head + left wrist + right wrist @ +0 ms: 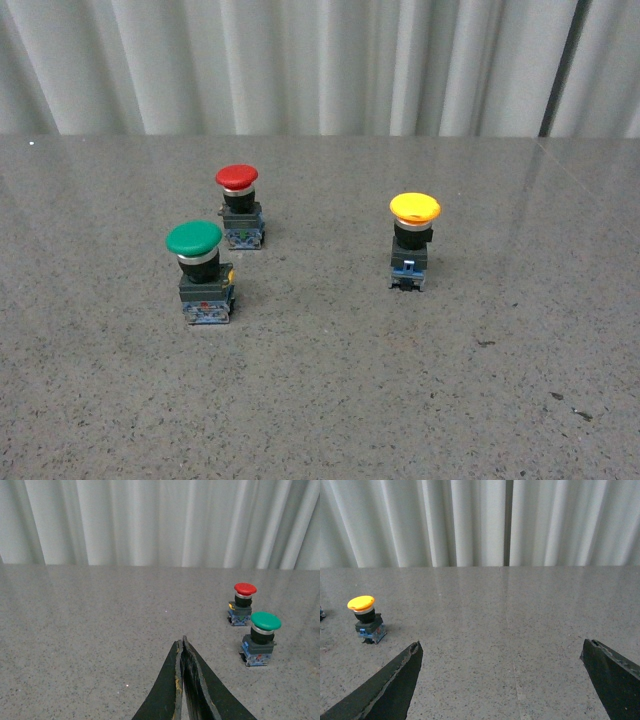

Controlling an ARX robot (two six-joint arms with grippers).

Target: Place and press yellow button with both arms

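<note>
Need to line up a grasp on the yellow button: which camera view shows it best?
The front view: the yellow button stands upright and whole there, with clear table around it. The right wrist view shows it whole and about as large. The left wrist view does not show it.

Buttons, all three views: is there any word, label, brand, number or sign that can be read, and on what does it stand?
No text can be read in any view.
Yellow button: cap plain; any marks on the base are too small to read.
Green button: cap plain; base too small to read.
Red button: cap plain; base too small to read.
Table and curtain: no writing.
</note>
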